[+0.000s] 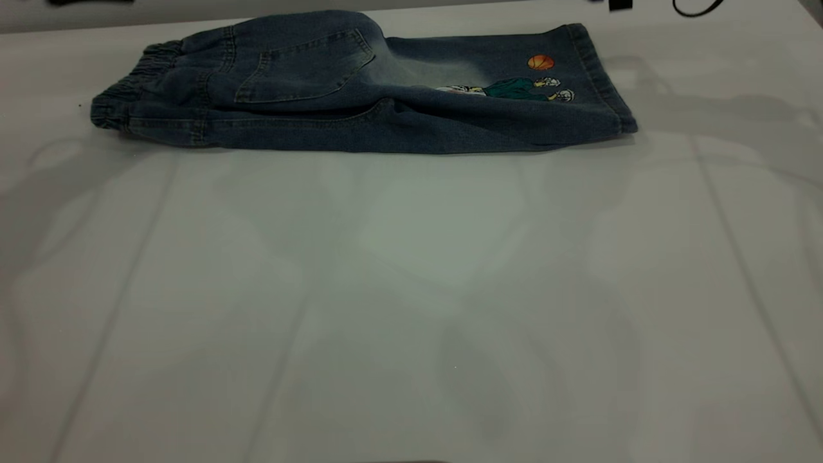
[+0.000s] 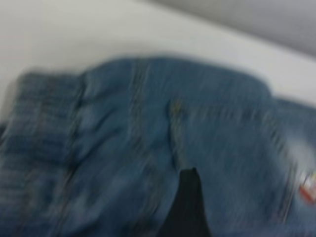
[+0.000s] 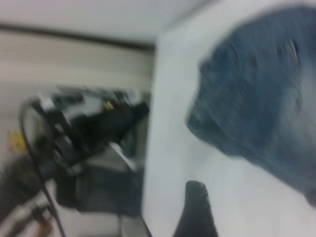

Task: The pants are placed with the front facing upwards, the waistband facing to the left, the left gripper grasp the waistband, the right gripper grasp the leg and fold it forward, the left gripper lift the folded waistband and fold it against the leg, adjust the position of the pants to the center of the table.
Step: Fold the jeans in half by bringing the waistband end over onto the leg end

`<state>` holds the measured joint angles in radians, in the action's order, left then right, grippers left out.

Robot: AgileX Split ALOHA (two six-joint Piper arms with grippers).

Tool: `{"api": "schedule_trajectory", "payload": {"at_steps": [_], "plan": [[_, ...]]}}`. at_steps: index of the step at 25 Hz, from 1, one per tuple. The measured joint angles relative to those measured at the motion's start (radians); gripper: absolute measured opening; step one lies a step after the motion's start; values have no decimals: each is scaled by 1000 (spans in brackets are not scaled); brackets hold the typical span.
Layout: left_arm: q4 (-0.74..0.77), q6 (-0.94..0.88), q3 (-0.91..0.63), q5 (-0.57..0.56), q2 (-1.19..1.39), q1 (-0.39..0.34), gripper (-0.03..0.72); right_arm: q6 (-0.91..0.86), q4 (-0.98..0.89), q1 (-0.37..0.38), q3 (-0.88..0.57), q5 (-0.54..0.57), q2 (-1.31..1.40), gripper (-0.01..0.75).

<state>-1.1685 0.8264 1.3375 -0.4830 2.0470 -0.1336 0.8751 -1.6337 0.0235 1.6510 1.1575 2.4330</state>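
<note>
the pants (image 1: 360, 90) lie folded lengthwise on the far part of the table (image 1: 411, 289), toward its back edge, well apart from the near edge. the waistband (image 1: 128, 96), gathered and ruched, points to the exterior view's left; the leg hem is at the right. a back patch pocket (image 1: 302, 67) faces up, and a small cartoon print (image 1: 514, 89) with an orange ball (image 1: 541, 62) sits near the hem. the denim lies fairly flat, with a soft hump over the seat.

only small dark parts of both arms show at the top edge of the exterior view. in the left wrist view, the left gripper (image 2: 187, 207) appears only as a single dark fingertip over the blue denim, near the pocket seam and not far from the waistband; whether it is spread or closed cannot be told. in the right wrist view, the right gripper (image 3: 196, 210) shows as one dark fingertip above bare table, apart from the edge of the pants; its spread cannot be told either. blurred dark equipment (image 3: 94, 128) stands beyond the table edge.
</note>
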Motion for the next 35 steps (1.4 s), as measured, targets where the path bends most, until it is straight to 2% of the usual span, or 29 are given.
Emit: {"api": "schedule_trajectory", "payload": {"at_steps": [5, 9, 20, 30, 35], "plan": [[348, -334, 0, -114, 0, -111, 579, 6, 53, -28, 0, 3, 0, 472], [396, -404, 0, -146, 13, -153, 579, 24, 54, -49, 0, -10, 0, 472], [143, -316, 1, -133, 177, -158, 579, 56, 54, -74, 0, -22, 0, 472], [-209, -95, 5, -71, 269, -142, 575, 56, 55, -74, 0, -22, 0, 472], [-268, -64, 5, -64, 303, -129, 533, 59, 55, -74, 0, -22, 0, 472]]}}
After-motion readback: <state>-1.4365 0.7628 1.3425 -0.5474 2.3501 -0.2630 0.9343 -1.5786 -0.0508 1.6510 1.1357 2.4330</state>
